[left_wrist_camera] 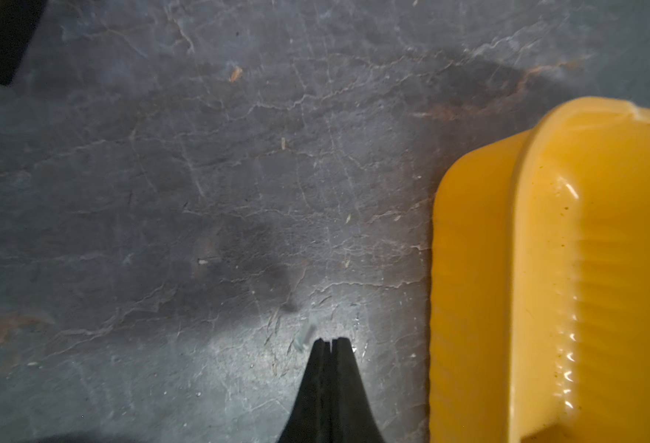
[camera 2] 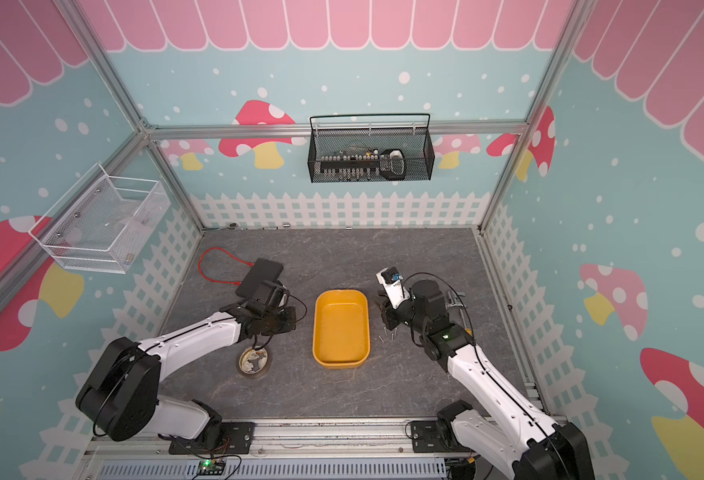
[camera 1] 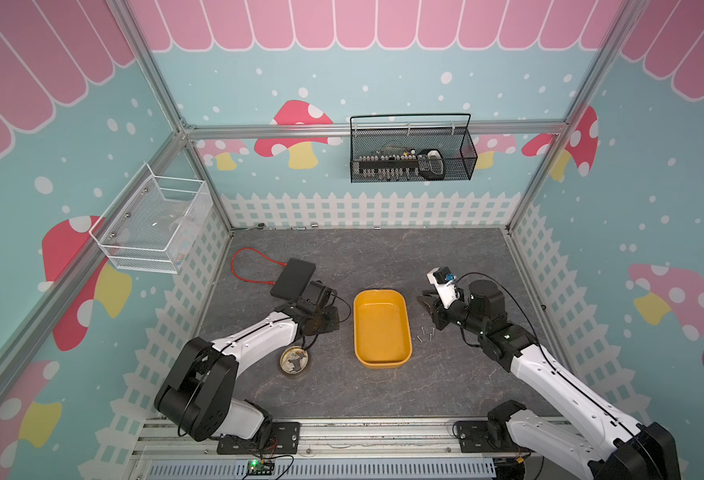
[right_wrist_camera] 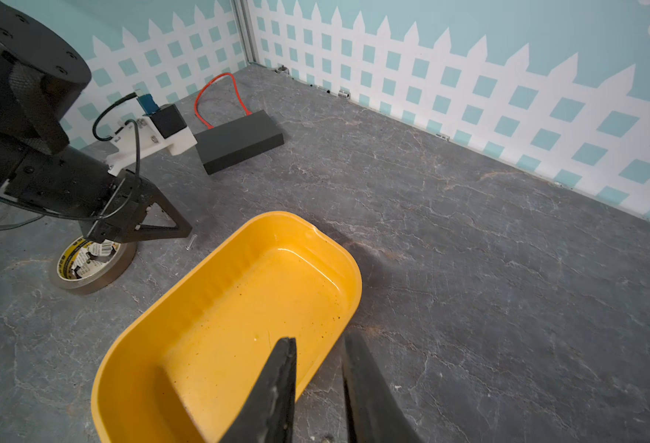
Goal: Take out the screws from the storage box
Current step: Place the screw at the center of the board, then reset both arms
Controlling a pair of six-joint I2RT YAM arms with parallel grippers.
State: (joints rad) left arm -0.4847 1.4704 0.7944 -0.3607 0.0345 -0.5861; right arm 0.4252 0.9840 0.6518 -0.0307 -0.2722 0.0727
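Left gripper (left_wrist_camera: 331,342), jaws pressed together with nothing visible between them, hung low beside the storage box (camera 1: 381,328). Right gripper (right_wrist_camera: 319,339) stood partly open and empty over its rim. The box looked empty, and the screws (camera 1: 425,333) lay on the table just beside it. A knock to the rim could have scattered them.

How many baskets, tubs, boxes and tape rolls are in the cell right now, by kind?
Baskets: 2, the black wire basket and the white mesh basket
Storage box: 1
Black box: 1
Tape roll: 1
Total: 5
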